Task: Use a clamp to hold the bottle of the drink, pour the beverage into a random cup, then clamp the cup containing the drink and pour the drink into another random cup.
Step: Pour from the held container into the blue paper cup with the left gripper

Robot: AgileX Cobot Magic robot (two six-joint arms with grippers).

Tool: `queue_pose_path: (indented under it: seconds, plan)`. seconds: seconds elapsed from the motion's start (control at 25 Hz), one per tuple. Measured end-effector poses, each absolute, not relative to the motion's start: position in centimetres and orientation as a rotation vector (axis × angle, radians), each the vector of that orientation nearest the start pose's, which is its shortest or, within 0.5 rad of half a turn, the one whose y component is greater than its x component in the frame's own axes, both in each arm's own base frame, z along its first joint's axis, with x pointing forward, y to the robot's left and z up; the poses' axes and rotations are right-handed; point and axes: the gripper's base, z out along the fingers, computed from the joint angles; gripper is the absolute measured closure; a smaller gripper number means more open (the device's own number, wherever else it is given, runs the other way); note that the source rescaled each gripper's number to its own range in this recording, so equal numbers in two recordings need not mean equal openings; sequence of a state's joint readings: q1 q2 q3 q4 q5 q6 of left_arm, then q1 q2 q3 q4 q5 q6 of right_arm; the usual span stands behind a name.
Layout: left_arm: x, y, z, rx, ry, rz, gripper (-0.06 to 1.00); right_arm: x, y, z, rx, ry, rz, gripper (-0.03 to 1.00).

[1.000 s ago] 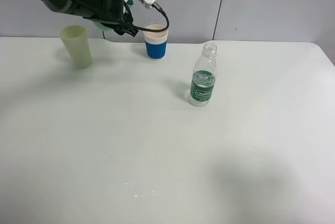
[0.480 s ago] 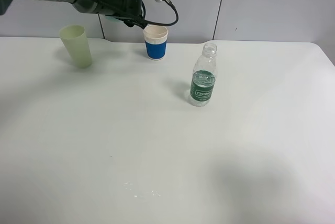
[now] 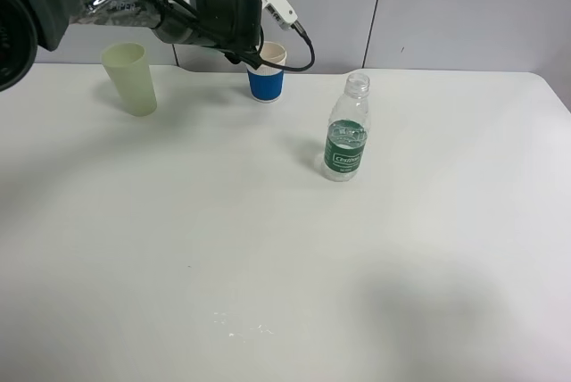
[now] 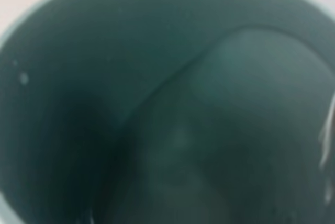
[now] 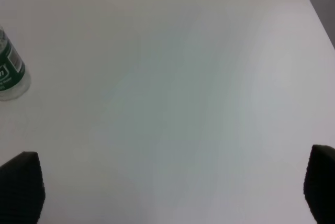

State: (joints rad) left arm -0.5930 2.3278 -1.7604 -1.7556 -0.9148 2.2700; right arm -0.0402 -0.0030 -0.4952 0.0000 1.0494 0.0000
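The teal cup is up in the air at the back of the bench, tipped over on its side at the end of the left arm. Its mouth is turned toward the left wrist camera, so that view is filled by its dark green inside, too blurred to say whether any liquid is in it. The left gripper is clamped tight on it, right above the rim of the blue-sleeved paper cup, which stands upright. The bottle stands uncapped, near the paper cup and toward the right. A pale yellow-green cup stands further left along the back. The right gripper hangs over bare bench beside the bottle, jaws spread wide with nothing between them.
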Motion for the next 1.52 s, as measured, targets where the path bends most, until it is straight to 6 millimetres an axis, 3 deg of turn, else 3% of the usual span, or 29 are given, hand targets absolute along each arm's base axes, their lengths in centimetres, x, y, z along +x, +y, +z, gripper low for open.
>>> queue_pose_path:
  seconds: [0.4,1.52]
  plan:
    - [45.3,-22.0,16.6,0.602,2.029,0.898,0.92,-0.4,0.0,27.7,0.041,2.034,-0.025,-0.03]
    - [46.2,-21.9,17.9,0.767,1.817,1.056,0.92,-0.4,0.0,27.7,0.041,2.034,-0.025,-0.03]
